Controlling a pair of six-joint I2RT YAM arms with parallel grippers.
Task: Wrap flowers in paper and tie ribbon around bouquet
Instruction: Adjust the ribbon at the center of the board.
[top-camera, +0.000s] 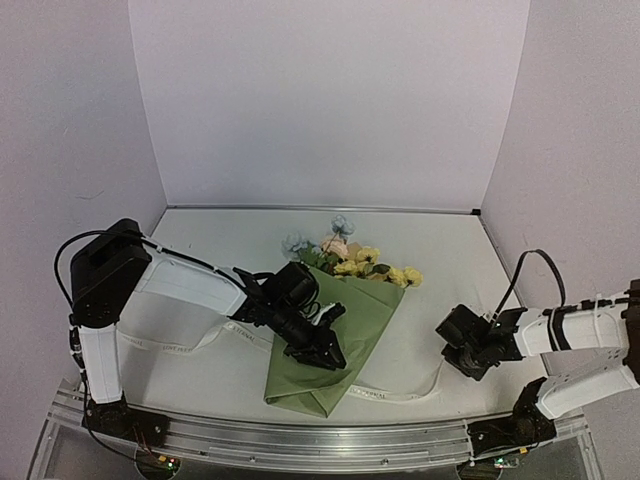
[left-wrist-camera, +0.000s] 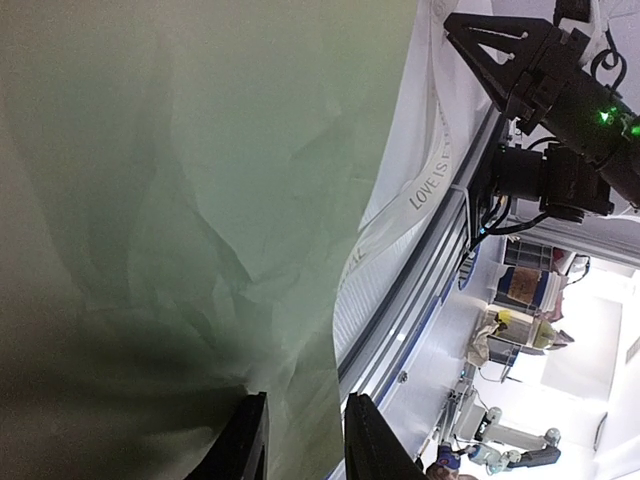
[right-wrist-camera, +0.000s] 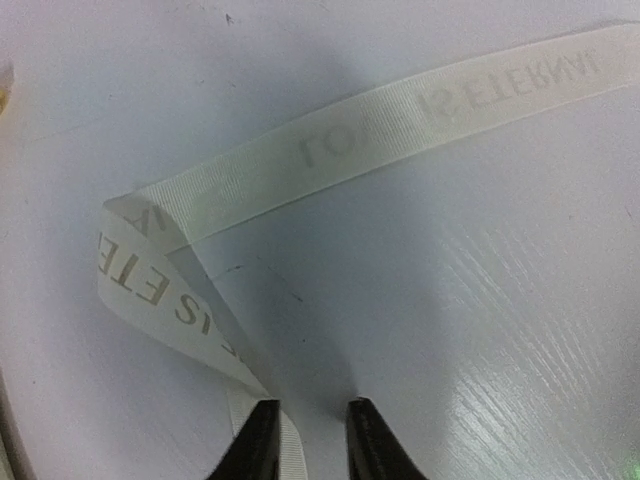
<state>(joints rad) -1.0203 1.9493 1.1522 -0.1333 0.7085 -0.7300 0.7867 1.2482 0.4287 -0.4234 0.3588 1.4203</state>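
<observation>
The bouquet lies aslant mid-table: olive-green paper (top-camera: 352, 318) rolled into a cone, with the flowers (top-camera: 350, 258) in blue, pink and yellow showing at its far, wide end. My left gripper (top-camera: 325, 350) rests on the cone's narrow lower part. In the left wrist view the paper (left-wrist-camera: 200, 200) fills the gap between that gripper's (left-wrist-camera: 305, 440) jaws, which are open. The cream ribbon (top-camera: 395, 393) passes under the cone. My right gripper (top-camera: 455, 345) hovers over the ribbon's right end. In the right wrist view the folded ribbon (right-wrist-camera: 400, 120) runs beside the left finger of this narrowly open gripper (right-wrist-camera: 312, 440).
The ribbon's other end (top-camera: 195, 345) trails left under my left arm. A metal rail (top-camera: 300, 440) borders the near table edge. Pale walls close in the back and both sides. The right arm (left-wrist-camera: 560, 100) appears in the left wrist view.
</observation>
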